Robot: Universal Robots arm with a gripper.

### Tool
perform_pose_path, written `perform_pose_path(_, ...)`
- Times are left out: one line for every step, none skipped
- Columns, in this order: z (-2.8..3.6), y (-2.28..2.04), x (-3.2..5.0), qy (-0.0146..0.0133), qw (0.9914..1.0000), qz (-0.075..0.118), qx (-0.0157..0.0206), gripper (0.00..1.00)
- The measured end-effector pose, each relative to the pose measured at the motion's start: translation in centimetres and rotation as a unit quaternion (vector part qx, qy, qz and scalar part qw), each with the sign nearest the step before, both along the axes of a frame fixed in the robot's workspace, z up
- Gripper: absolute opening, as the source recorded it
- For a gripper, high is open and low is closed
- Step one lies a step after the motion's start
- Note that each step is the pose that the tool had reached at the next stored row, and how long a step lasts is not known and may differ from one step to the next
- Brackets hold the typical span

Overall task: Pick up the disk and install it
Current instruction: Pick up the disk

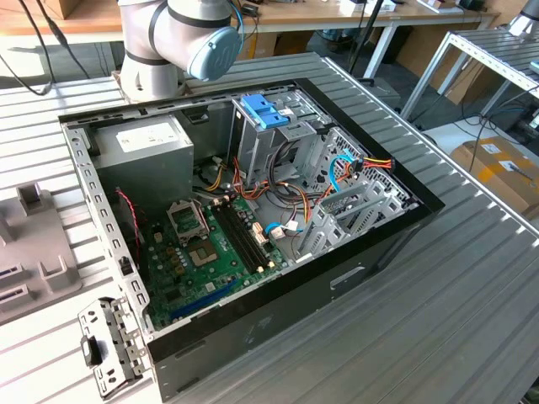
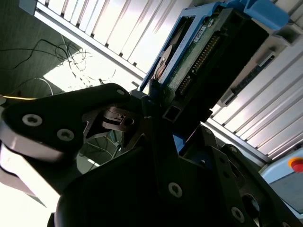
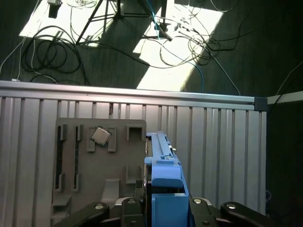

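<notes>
The disk [image 2: 203,52] is a dark drive in bright blue rails, its green circuit board and connector pins facing the second wrist view. My gripper [image 2: 173,118] is shut on it, black fingers [image 2: 118,111] clamping its lower end. In the first wrist view the disk's blue end tab and rail [image 3: 163,172] stick out from between the gripper's [image 3: 165,204] fingers. The disk hangs above a grey fixture tray [image 3: 71,170] on the slatted table. In the exterior view, the open computer case [image 1: 244,210] lies on the table with its drive cage [image 1: 278,143] at the back.
A pale blue bracket [image 1: 264,109] sits atop the drive cage. A grey power supply box [image 1: 143,151] fills the case's back corner, above the green motherboard [image 1: 210,248]. A processor chip [image 3: 100,135] rests in the fixture tray [image 1: 34,252]. Cables lie on the floor [image 3: 165,42] beyond the table edge.
</notes>
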State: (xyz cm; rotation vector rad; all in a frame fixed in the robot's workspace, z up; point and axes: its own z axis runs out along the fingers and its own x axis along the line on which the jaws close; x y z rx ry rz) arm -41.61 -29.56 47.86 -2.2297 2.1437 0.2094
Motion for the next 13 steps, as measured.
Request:
perform_pose_path(0.18,0.00,0.01,0.0001,1.00000,0.000,0.0001,0.36)
perform_pose_path(0.40,0.00,0.01,0.0000,1.00000,0.000,0.0003,0.36)
perform_pose_path(0.69,0.00,0.02,0.0000,1.00000,0.000,0.0005,0.36)
perform_pose_path(0.96,0.00,0.03,0.0000,1.00000,0.000,0.0007,0.36)
perform_pose_path(1.20,0.00,0.04,0.0000,1.00000,0.000,0.0008,0.36)
perform_pose_path(1.38,0.00,0.04,0.0000,1.00000,0.000,0.0009,0.36)
perform_pose_path(1.52,0.00,0.05,0.0000,1.00000,0.000,0.0009,0.36)
perform_pose_path(1.68,0.00,0.06,0.0001,1.00000,0.000,0.0010,0.36)
perform_pose_path(1.83,0.00,0.06,0.0000,1.00000,0.000,0.0011,0.36)
perform_pose_path(1.98,0.00,0.07,0.0000,1.00000,0.000,0.0012,0.36)
perform_pose_path(2.15,0.00,0.07,0.0000,1.00000,0.000,0.0013,0.36)
perform_pose_path(2.31,0.00,0.08,0.0000,1.00000,0.000,0.0014,0.36)
perform_pose_path(2.47,0.00,0.08,0.0001,1.00000,0.000,0.0015,0.36)
